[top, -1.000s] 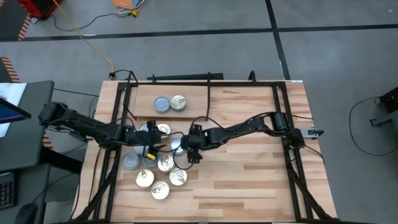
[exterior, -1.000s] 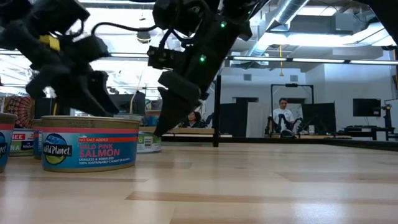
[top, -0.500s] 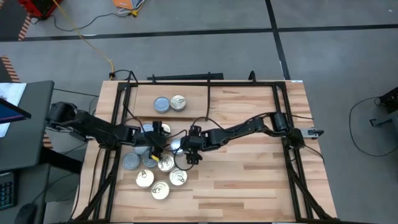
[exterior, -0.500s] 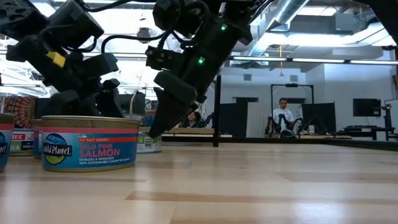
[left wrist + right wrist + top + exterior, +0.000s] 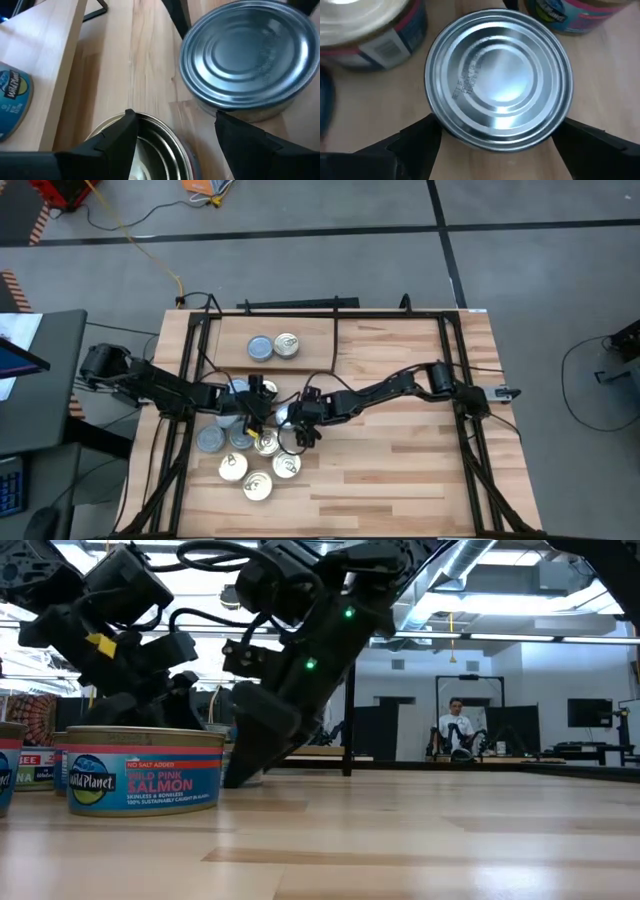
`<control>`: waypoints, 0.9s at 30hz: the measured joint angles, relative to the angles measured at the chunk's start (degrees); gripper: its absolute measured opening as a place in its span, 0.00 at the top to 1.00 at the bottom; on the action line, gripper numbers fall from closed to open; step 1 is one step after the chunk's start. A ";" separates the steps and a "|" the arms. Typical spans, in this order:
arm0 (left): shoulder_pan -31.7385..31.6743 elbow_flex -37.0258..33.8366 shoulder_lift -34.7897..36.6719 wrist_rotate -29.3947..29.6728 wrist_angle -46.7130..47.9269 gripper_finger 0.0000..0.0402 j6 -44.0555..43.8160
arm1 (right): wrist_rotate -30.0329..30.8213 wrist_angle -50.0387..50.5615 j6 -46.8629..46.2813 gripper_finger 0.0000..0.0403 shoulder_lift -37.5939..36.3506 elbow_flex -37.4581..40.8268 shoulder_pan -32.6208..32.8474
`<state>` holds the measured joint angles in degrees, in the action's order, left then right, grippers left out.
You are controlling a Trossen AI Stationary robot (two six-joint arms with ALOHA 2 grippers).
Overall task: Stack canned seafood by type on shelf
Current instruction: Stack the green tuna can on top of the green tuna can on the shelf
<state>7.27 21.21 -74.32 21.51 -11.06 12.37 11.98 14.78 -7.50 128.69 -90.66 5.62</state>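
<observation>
Several flat round tins lie clustered at the table's left (image 5: 250,455), some bluish-grey on top, some gold. On the shelf (image 5: 225,340) at the far left stand a bluish-grey tin (image 5: 260,348) and a gold tin (image 5: 286,344). My right gripper (image 5: 497,137) is open and low over a bluish-grey tin (image 5: 497,80), one finger on either side of it. My left gripper (image 5: 172,132) is open above a gold-topped tin (image 5: 155,147), with that same bluish-grey tin (image 5: 250,55) just beyond. In the low view a salmon tin (image 5: 145,770) stands in front of both grippers.
Black frame rods (image 5: 470,430) run along the table's left and right sides and across its far edge. The table's right half (image 5: 400,460) is bare wood. In the low view a person (image 5: 456,730) sits far behind the table.
My right gripper has sunk toward the table and edged toward the left edge, coming down around the bluish-grey tin. My left gripper has moved down and toward the table's right, in over the tin cluster, with a slight roll. Both have stayed open; no tin has moved.
</observation>
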 joint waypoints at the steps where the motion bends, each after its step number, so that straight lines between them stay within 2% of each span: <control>1: 0.00 -0.02 -0.02 -0.14 -0.26 0.37 0.93 | -0.56 -0.61 -0.01 0.04 0.03 0.09 -0.22; 10: -0.02 -0.15 -0.02 -0.69 -0.63 0.37 3.01 | -0.95 -1.08 0.60 0.05 0.27 -1.63 -1.31; 23: 0.00 -0.16 -0.02 -0.39 -0.49 0.37 2.56 | 0.26 10.05 3.74 0.05 0.03 -10.23 -1.87; 25: 0.00 -0.15 -0.02 -0.29 -0.17 0.37 2.42 | 0.78 9.38 3.77 0.05 -0.30 -11.62 -1.93; 27: 0.00 -0.09 -0.06 -0.80 -1.05 0.37 0.92 | 2.02 4.60 4.19 0.05 -0.57 -13.12 -1.98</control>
<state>7.27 21.12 -74.38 20.71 -12.11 13.28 14.00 19.38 -3.31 128.13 -103.78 3.64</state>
